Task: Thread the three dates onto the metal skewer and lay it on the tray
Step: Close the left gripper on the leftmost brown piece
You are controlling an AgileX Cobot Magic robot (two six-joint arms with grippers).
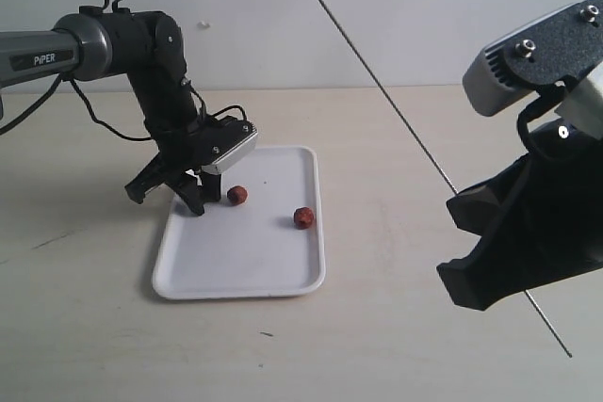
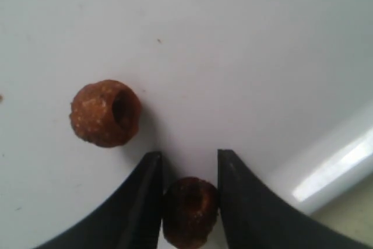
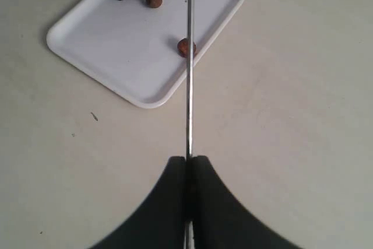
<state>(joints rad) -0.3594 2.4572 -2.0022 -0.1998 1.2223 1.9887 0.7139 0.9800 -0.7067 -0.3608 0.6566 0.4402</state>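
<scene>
The white tray point(image 1: 254, 265) lies left of centre on the table. Two loose dates rest on it, one point(image 1: 236, 194) near the left gripper and one point(image 1: 302, 217) by the right rim. My left gripper point(image 1: 193, 202) points down at the tray's back left part. In the left wrist view it point(image 2: 189, 161) is shut on the third date point(image 2: 189, 211), with a holed date point(image 2: 105, 112) lying beside. My right gripper point(image 3: 189, 158) is shut on the metal skewer point(image 3: 189, 74), which slants up and back above the table point(image 1: 396, 105).
The bare beige table point(image 1: 396, 327) spreads around the tray, with a pale wall behind. The right arm's camera housing point(image 1: 528, 54) looms large at the right edge. A cable point(image 1: 104, 120) loops off the left arm.
</scene>
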